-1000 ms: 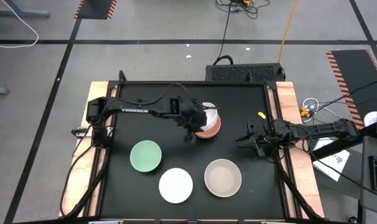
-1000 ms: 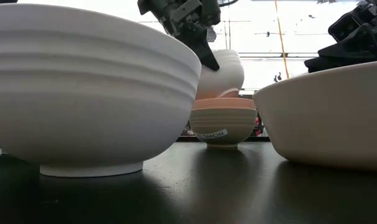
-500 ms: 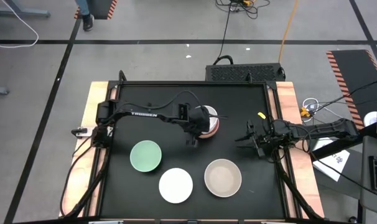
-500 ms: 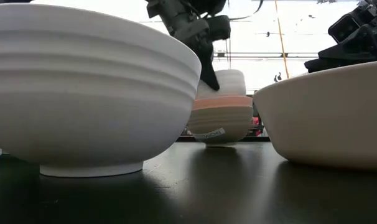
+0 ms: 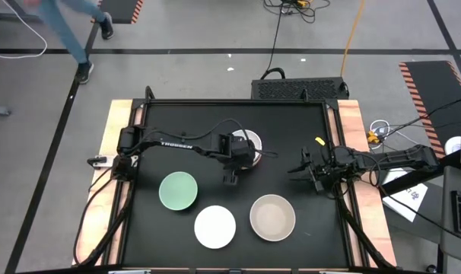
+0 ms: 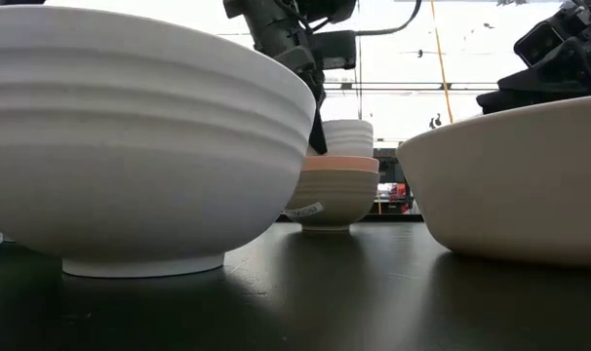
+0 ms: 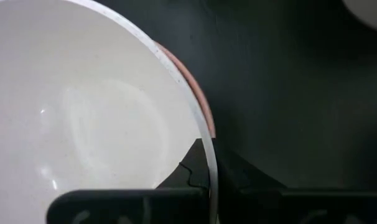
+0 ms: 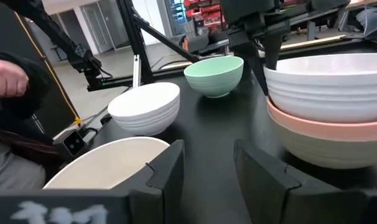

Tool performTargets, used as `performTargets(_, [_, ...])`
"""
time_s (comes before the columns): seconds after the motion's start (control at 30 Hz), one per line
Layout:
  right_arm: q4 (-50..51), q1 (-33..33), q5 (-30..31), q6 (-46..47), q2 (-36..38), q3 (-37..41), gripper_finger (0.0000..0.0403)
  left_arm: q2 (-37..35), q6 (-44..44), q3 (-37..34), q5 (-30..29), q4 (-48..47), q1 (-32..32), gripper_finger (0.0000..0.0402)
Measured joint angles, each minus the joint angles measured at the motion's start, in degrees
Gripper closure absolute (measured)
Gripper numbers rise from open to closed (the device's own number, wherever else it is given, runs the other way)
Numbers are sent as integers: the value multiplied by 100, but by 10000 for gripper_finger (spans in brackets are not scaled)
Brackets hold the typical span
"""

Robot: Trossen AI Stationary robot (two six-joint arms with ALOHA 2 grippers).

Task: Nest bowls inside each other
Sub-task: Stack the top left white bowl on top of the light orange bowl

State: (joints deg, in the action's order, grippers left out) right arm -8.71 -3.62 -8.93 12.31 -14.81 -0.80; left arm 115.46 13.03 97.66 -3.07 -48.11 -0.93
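Observation:
A white bowl (image 6: 346, 136) sits in an orange-coral bowl (image 6: 339, 164), which sits in an olive-grey bowl (image 6: 327, 200) standing on its foot at the middle of the black table. My left gripper (image 5: 240, 157) is over this stack, shut on the white bowl (image 7: 83, 124). A mint green bowl (image 5: 177, 190), a second white bowl (image 5: 215, 226) and a beige bowl (image 5: 272, 217) rest on their feet nearer the front edge. My right gripper (image 8: 207, 162) waits open at the table's right side, holding nothing. My left gripper pinches the white bowl's rim (image 7: 209, 163) on its near-left side, one finger inside the bowl and one outside. The fingers (image 6: 317, 122) come steeply from above, pointing down. The bowl sits level inside the orange-coral bowl (image 8: 325, 127).
The three loose bowls fill the front of the table; in the low view the white one (image 6: 130, 136) and the beige one (image 6: 515, 185) loom close. There is bare black tabletop (image 5: 185, 122) at the far left. A person (image 5: 71, 30) walks on the floor beyond the far left corner.
My left gripper has gone down and tipped steeper, still shut on the white bowl. The bowl, tilted above the orange-coral bowl a second ago, now sits level inside it. The stack has shifted a little toward the table's left.

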Motion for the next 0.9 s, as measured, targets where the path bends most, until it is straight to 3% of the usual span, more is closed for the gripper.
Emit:
performTargets(0.27, [-5,0,11,5,0,0,271,0,5,382,-173,-505,28,401])
performTargets(0.9, [-2,0,13,-77,0,-2,271,56,-112,425,258,-607,26,401])
